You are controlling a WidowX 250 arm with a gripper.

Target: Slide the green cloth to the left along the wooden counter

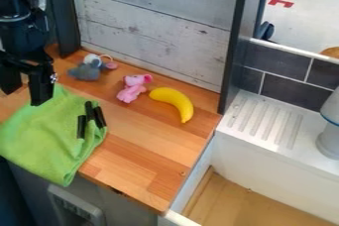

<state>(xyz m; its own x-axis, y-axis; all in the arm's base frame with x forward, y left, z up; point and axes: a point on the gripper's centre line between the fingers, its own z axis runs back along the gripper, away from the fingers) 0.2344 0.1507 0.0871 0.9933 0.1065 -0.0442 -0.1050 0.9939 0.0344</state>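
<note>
And here's the black gripper [25,95], up at the left end of the wooden counter [145,145], hanging right by the far edge of the green cloth [43,136]. Its two fingers are spread, one to each side, and there's nothing pinched between them. Whether a fingertip brushes the fabric, I can't quite say from where I'm standing.

The cloth itself lies rumpled on the counter, its near corner reaching over the front edge. On its right side sit three dark sticks [81,127], close together. Beyond the cloth, near the back panel [152,27], there's the grey toy [86,71], then the pink toy [132,88], and just beside that the yellow banana [177,102], curving toward the sink side.

So where do we stand? No hold is made, by my reckoning; the cloth and the sticks are down, the toys and banana rest on bare wood, and any grasp is all still to come. How much is finished beyond that, this one look doesn't settle.
</note>
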